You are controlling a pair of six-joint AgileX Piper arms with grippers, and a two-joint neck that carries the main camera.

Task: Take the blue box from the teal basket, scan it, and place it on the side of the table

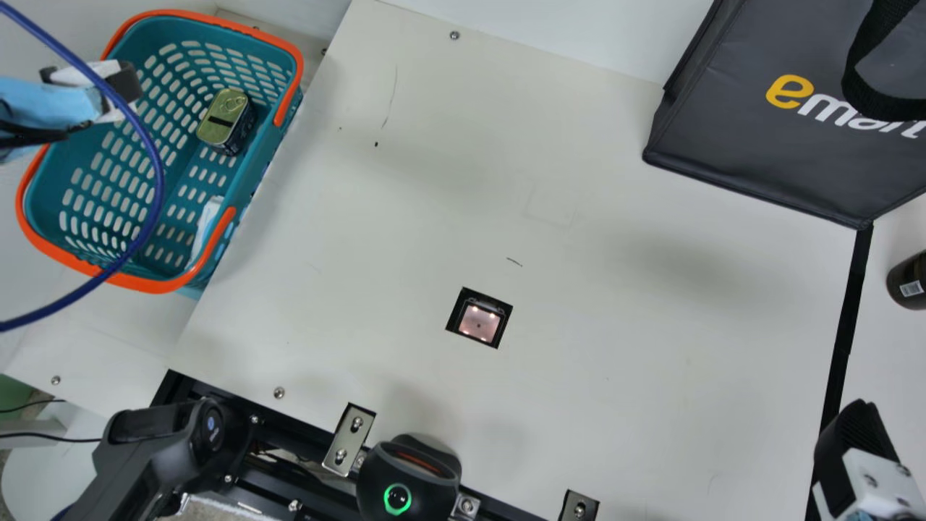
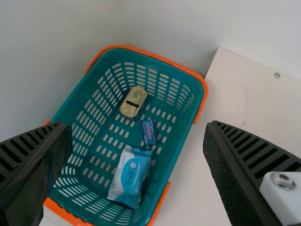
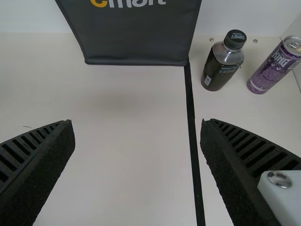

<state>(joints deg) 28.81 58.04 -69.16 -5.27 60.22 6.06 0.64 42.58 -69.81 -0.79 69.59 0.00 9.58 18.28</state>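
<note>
1. Two grippers: the left gripper (image 1: pixel 108 87) hangs over the basket (image 1: pixel 199 18), its fingers spread with nothing between them; the right gripper (image 1: pixel 859 438), above the table's (image 1: pixel 615 325) right part, is also spread apart and holds nothing.
2. One basket, three things in it: the blue box (image 2: pixel 148 132), one tin (image 2: pixel 133 102) and one pack (image 2: pixel 130 175). The box lies on the basket floor between the other two, near the wall facing the table.
3. One bag (image 1: pixel 716 123) at the table's far side; one bottle (image 3: pixel 223 61) and one can (image 3: pixel 275 64) near each other, across the black strip (image 3: pixel 190 103) from the main part of the table.
4. The basket is teal, pierced with rows of oblong slots, its rim and handles orange. The bag is smooth and dark, with a strap handle.
5. The box is small and oblong; the tin has rounded corners and a gold lid; the pack is soft, white and blue, with crimped ends.
6. The bottle is dark with a black cap, the can a purple cylinder.
7. The table is flat and cream, with one square, lit window (image 1: pixel 479 322) set in it.
</note>
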